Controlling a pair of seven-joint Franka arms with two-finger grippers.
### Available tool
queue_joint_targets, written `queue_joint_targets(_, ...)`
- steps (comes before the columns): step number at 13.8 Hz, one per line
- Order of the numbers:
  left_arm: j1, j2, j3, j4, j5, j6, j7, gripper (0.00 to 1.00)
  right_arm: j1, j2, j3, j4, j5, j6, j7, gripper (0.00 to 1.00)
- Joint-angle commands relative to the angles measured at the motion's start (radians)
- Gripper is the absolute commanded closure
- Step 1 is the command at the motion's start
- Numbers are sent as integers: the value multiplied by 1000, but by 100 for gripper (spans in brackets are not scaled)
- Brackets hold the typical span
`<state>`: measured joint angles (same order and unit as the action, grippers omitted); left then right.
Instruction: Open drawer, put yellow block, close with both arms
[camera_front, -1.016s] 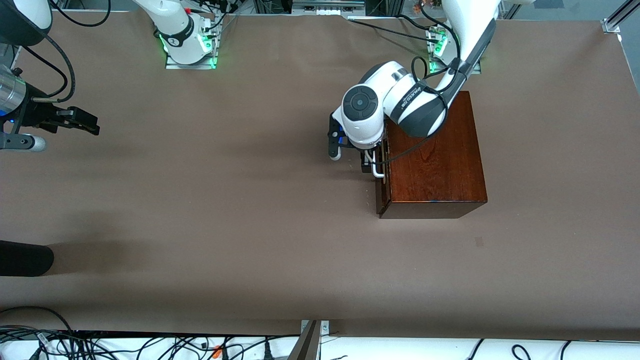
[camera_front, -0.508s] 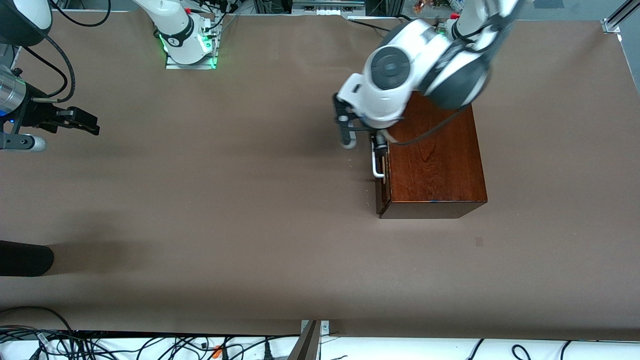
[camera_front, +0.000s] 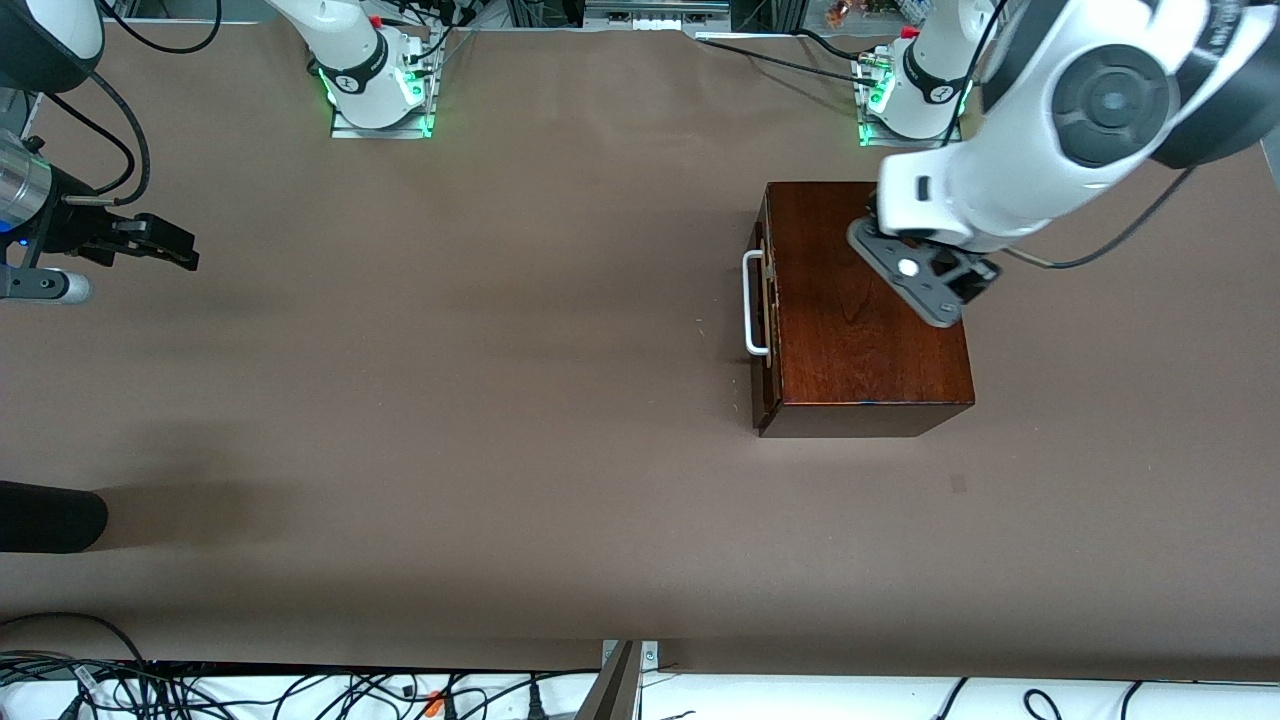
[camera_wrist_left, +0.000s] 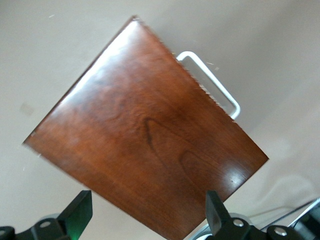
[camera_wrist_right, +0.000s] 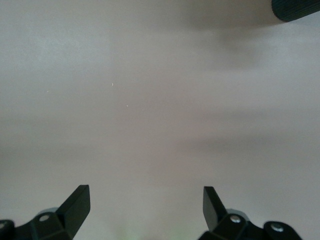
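While I'm watching the front view, the left gripper (camera_front: 925, 278) is hanging in the air over the top of the mahogany box (camera_front: 865, 300), on the part of the lid toward the left arm's base. In the left wrist view its fingers (camera_wrist_left: 80, 212) are standing wide apart with nothing between them, and the whole lid of the box is filling the space under them.

I'm seeing the drawer (camera_front: 764, 300) sitting shut, its dark front flush with the box face. The white bar handle (camera_front: 752, 303) is sticking out from that front toward the right arm's end of the table, and nothing is touching it.

I'm not seeing the yellow block in any view.

The right gripper (camera_front: 165, 245) is waiting at the right arm's end of the table, over bare brown tabletop (camera_front: 500, 400). In the right wrist view its fingers (camera_wrist_right: 77, 202) are also spread apart and empty, with only plain table surface under them.
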<state>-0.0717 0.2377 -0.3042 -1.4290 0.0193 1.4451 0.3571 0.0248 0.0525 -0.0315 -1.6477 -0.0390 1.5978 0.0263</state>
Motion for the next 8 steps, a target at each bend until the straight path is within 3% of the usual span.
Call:
queue_joint_targets(1,0,-55,112,-7,-25,-9,-56,0,-13,-16,12,-14,-15,-1,3,0)
queue_joint_targets(5,-6,-228,217,-226,-25,242,-232,0,-13,-17,12,-14,-13,4,4,0)
queue_joint_targets(8,-14,-259,286,-238,-25,244,-394,0,-13,-17,12,-14,-13,7,4,0)
